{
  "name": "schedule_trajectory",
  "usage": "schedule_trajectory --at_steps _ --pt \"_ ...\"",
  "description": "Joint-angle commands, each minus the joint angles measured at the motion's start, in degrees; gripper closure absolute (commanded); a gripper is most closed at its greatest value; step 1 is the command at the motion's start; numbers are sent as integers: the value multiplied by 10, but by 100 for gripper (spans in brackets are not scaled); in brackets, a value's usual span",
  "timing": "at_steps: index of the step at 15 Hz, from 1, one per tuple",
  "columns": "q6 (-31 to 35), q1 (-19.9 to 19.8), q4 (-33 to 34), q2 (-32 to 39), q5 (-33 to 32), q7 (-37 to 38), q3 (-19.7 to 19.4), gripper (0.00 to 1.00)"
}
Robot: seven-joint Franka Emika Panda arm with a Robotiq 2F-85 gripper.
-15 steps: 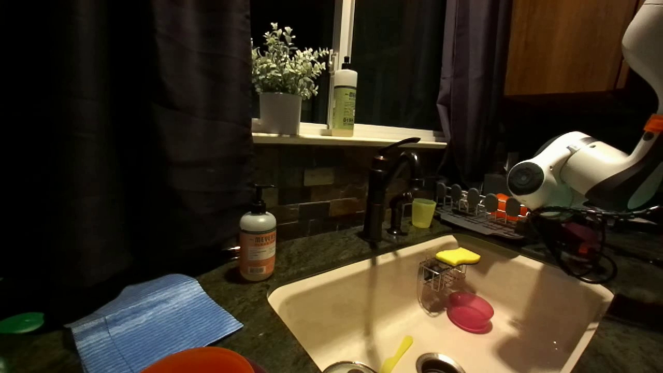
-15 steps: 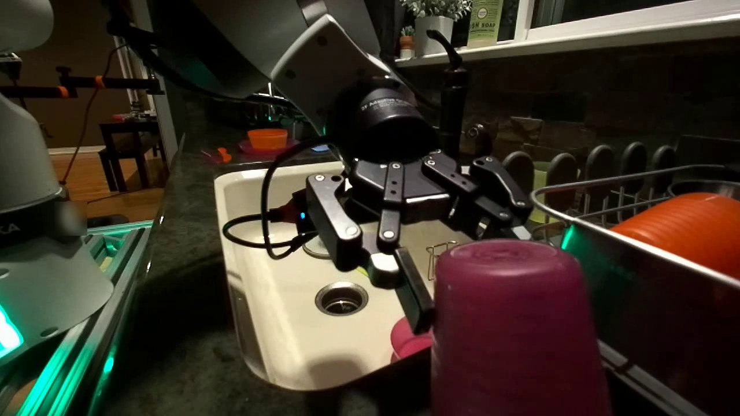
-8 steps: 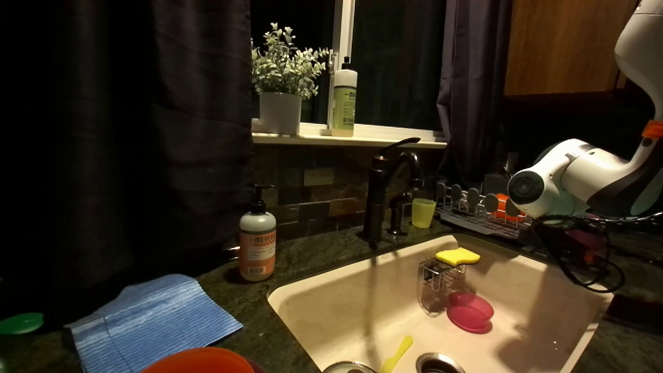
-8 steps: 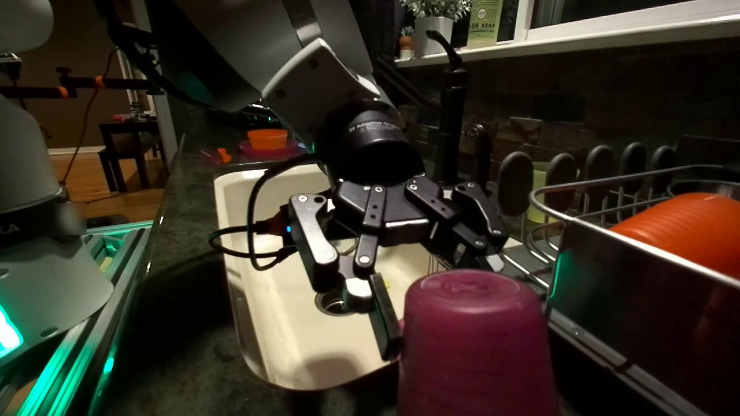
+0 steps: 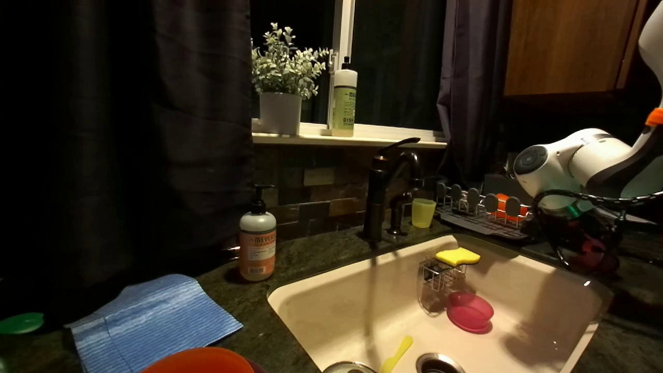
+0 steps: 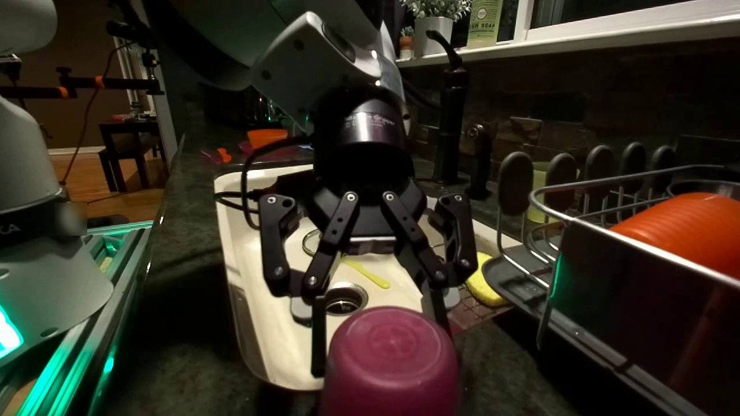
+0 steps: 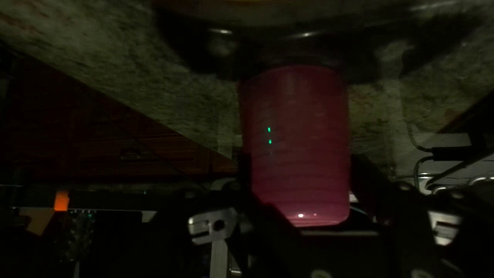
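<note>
A translucent magenta cup is upside down between the fingers of my black gripper, its closed base turned up toward the palm. In the wrist view the same cup fills the space in my gripper, with a dark finger against each side. The jaws are shut on it, and it has travelled with them. Its lower end is cut off in an exterior view, and whether the rim touches the dark counter I cannot tell. Behind the gripper lies the white sink.
A dish rack holding an orange cup stands beside the gripper. In the sink are a pink bowl, a yellow utensil and a wire caddy with a yellow sponge. The black faucet rises behind.
My gripper has swung away from the dish rack with the cup in its jaws and turned to face the camera more squarely. The cup sits lower in that view. The grip looks unchanged.
</note>
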Motion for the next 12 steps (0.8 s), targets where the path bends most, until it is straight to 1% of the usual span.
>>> schedule_trajectory --at_steps 1,4,9,12 --pt "40 -15 -20 -64 63 -68 -22 60" --pt "84 -31 -21 -96 104 -106 -47 60" --pt "205 -69 -44 -141 167 -151 -99 60" --pt "273 -87 -61 -158 224 -197 -121 60"
